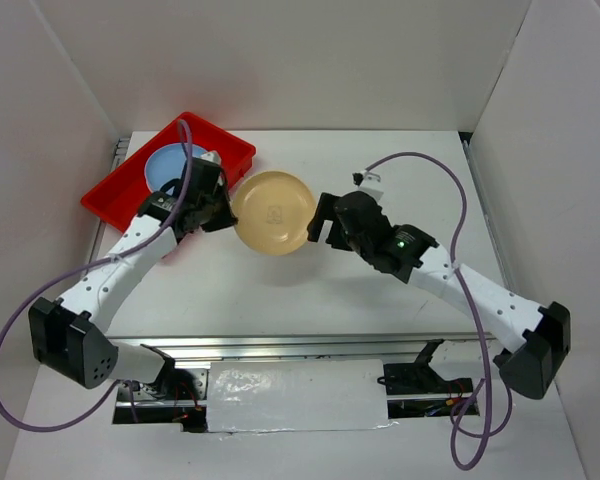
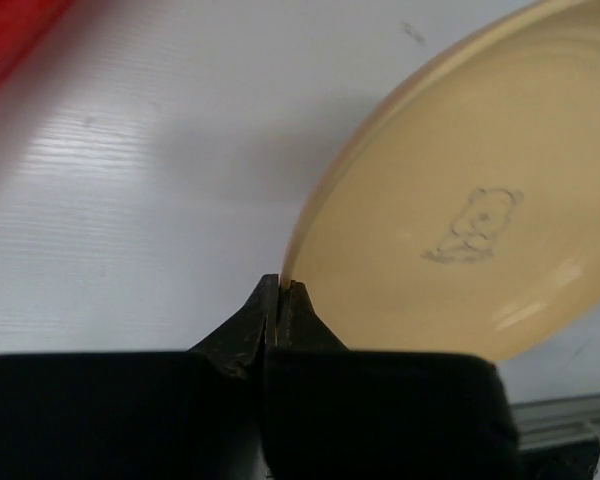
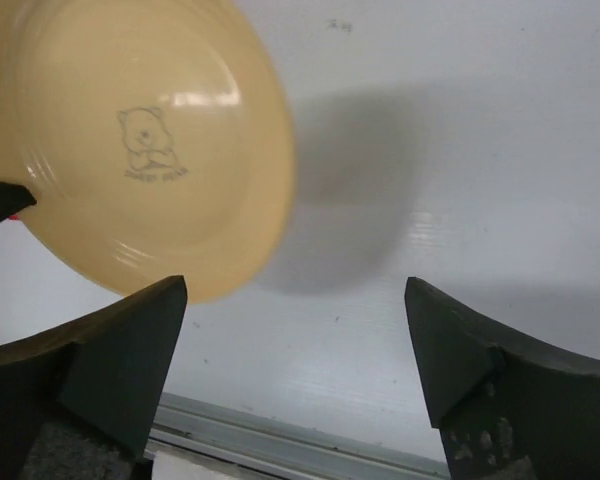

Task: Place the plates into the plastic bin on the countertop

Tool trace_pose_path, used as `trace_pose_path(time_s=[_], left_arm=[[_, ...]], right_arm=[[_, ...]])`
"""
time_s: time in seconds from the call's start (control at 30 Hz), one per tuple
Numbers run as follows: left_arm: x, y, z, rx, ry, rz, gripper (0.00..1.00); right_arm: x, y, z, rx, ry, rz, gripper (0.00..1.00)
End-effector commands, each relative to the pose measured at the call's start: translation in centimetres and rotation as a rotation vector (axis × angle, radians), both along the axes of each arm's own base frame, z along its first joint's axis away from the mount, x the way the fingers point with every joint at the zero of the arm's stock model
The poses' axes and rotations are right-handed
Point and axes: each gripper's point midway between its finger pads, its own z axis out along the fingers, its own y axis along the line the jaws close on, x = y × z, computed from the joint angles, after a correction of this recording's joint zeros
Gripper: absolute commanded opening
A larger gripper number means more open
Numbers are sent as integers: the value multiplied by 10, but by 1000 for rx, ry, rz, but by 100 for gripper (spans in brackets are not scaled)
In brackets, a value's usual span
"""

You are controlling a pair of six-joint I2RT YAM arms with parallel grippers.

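Observation:
A yellow plate (image 1: 273, 212) with a small bear mark hangs above the white countertop (image 1: 380, 290), held by its left rim. My left gripper (image 1: 223, 213) is shut on that rim; in the left wrist view the plate (image 2: 460, 220) rises from between the closed fingertips (image 2: 280, 284). My right gripper (image 1: 320, 222) is open and empty just right of the plate; in the right wrist view the plate (image 3: 150, 130) floats up left, in front of the open fingers (image 3: 130, 340). The red bin (image 1: 120, 200) stands at the far left with a blue plate (image 1: 168, 163) in it.
White walls surround the countertop on the left, back and right. A metal rail (image 1: 310, 350) runs along the near edge. Purple cables (image 1: 450, 190) loop from both arms.

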Motion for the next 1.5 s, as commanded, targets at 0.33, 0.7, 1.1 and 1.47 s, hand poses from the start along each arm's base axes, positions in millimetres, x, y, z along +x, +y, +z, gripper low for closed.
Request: trace_pose_path(time_s=[0.33, 0.7, 1.1, 1.47], left_arm=[[111, 192, 24, -318, -35, 559, 0], [162, 252, -28, -224, 185, 760, 0], [63, 255, 85, -122, -62, 774, 99], [-83, 181, 94, 78, -205, 355, 99]], right_arm=[[-8, -98, -22, 149, -32, -121, 100], [-12, -94, -43, 139, 6, -46, 100], [-20, -110, 8, 108, -85, -68, 100], [-87, -176, 112, -79, -283, -166, 100]])
